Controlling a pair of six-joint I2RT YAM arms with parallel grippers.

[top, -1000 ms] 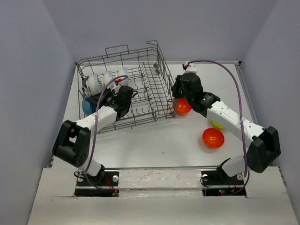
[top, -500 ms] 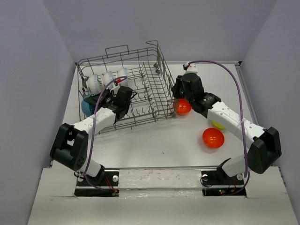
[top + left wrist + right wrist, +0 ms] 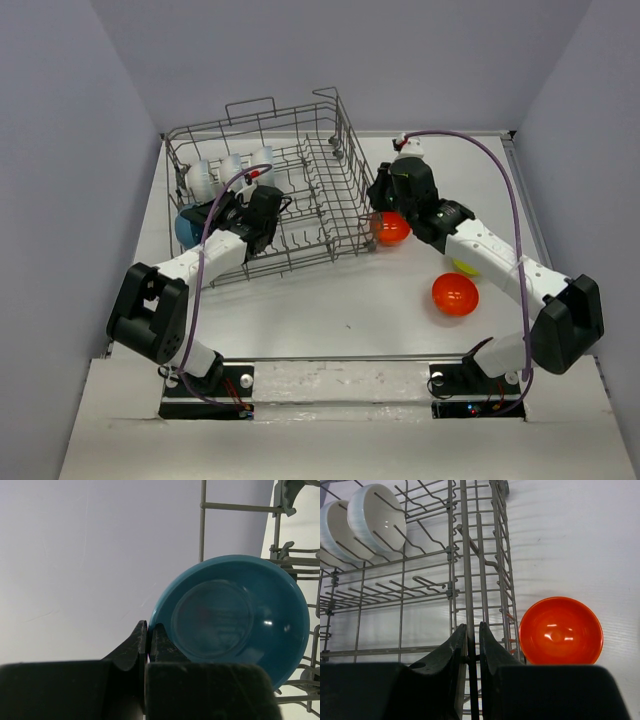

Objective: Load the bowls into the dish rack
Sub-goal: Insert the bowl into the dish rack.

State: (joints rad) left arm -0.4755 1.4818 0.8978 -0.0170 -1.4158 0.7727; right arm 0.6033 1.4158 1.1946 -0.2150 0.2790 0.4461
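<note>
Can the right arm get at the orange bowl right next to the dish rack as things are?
Probably, but not right away: the right end effector is closed on a wire of the dish rack. The orange bowl lies just beside it, with nothing over it.

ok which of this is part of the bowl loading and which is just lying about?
Job: dish rack; white bowls racked; blue bowl in left gripper; orange bowl beside rack; second orange bowl; yellow-green bowl, half hidden; right gripper on rack wire.
Not job: purple cables; table.
</note>
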